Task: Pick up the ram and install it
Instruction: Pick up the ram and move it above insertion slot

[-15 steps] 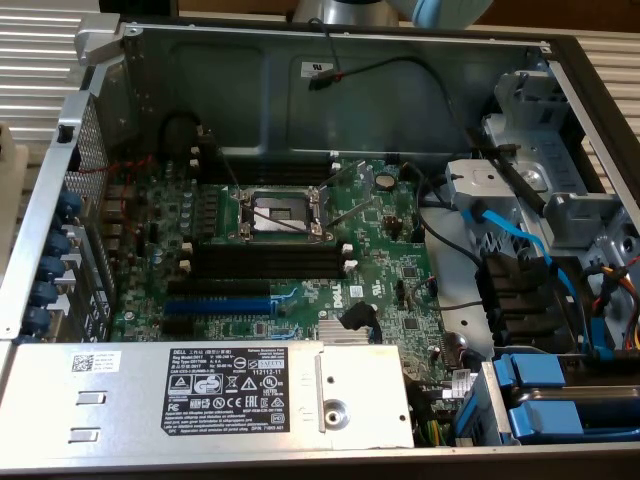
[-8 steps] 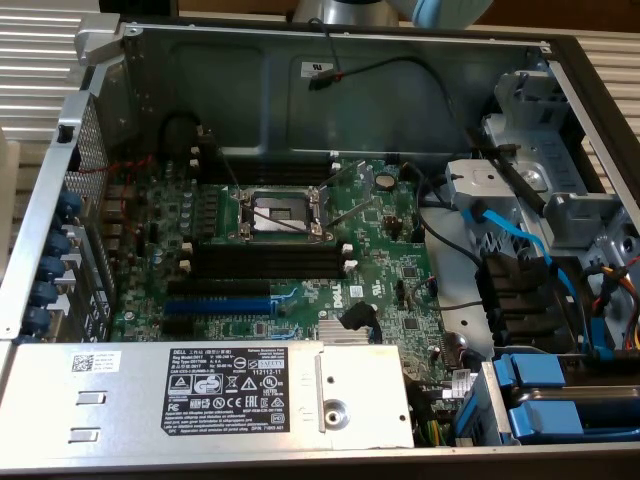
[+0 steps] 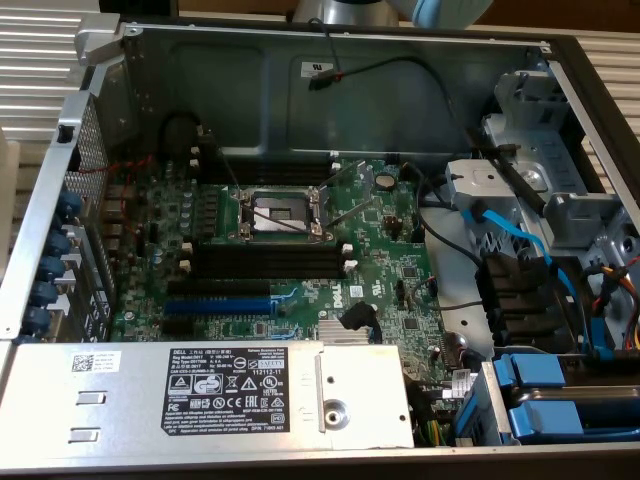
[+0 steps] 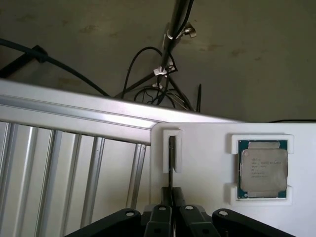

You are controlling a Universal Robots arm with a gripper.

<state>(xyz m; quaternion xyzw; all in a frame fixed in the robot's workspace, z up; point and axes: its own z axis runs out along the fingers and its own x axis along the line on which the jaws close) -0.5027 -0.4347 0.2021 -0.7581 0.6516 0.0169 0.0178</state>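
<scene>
- Claw (image 4: 171, 213) had pinched shut on the ram (image 4: 171, 153).
- Ram stood edge-up in its white holder (image 4: 207, 148) slot, leaving its top edge free for my grip.
- Motherboard (image 3: 300, 250) slots not yet filled.

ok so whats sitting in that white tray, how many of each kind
In the white tray:
ram stick: 1, standing on edge in its slot, with the gripper shut on it
processor chip: 1, lying flat in its pocket
total: 2
</scene>
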